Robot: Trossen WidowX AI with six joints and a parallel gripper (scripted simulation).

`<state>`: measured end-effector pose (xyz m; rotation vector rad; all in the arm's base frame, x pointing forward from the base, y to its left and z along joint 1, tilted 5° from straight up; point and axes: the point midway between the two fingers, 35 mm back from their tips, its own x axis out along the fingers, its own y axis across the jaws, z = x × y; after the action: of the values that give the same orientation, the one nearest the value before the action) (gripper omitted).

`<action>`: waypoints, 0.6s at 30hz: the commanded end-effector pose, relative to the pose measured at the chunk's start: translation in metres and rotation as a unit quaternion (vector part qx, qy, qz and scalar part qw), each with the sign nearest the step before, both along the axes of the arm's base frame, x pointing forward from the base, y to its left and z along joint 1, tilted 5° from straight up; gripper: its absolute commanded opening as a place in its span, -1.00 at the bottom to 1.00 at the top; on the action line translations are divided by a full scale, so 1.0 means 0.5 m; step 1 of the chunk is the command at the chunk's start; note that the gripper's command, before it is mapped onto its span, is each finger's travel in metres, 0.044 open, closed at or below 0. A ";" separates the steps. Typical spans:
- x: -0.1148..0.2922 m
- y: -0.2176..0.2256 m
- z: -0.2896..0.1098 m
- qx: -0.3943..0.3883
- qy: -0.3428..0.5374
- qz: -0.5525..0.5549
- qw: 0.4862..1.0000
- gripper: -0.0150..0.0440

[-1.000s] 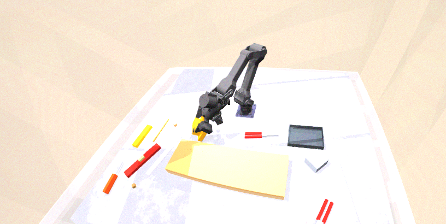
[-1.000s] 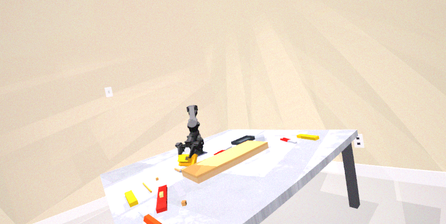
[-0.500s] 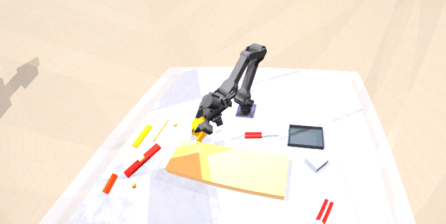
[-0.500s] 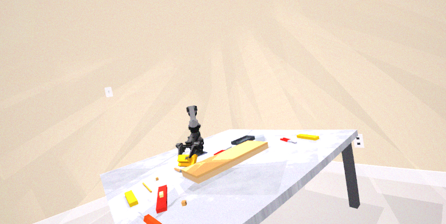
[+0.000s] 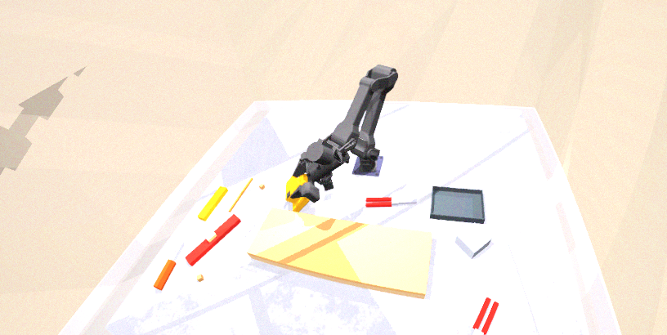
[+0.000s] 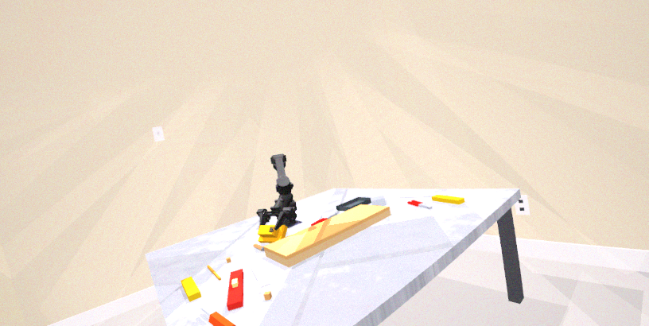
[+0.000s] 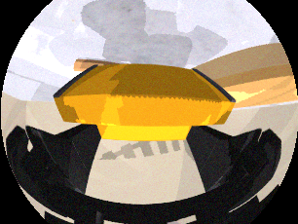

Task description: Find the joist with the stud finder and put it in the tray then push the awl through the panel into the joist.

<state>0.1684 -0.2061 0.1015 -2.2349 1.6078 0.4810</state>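
Observation:
My gripper (image 5: 304, 191) (image 6: 272, 227) (image 7: 144, 121) is shut on the yellow stud finder (image 5: 295, 188) (image 6: 270, 231) (image 7: 143, 100). It holds it low, just off the back left corner of the pale wooden floor panel (image 5: 373, 261) (image 6: 334, 230) (image 7: 259, 67). A tool with two red handles and a thin metal shaft lies on the table behind the panel. The dark grey tray (image 5: 456, 216) (image 6: 351, 204) stands to the red tool's right. The joist is hidden.
On the white table (image 5: 467, 145), left of the panel, lie a yellow block (image 5: 212, 203), a thin yellow rod (image 5: 240, 194), a red level (image 5: 213, 238) and the awl, with an orange handle and a thin metal shaft. A grey wedge (image 5: 472, 244) and two red sticks (image 5: 485, 316) lie at the right.

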 end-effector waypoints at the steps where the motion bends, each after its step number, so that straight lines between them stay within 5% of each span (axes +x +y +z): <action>1: 0.001 -0.002 0.008 -0.016 -0.008 -0.004 1.000 -0.49; 18: -0.013 0.026 0.049 -0.038 -0.018 -0.003 0.999 -0.49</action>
<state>0.1627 -0.1939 0.1163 -2.2764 1.6297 0.4226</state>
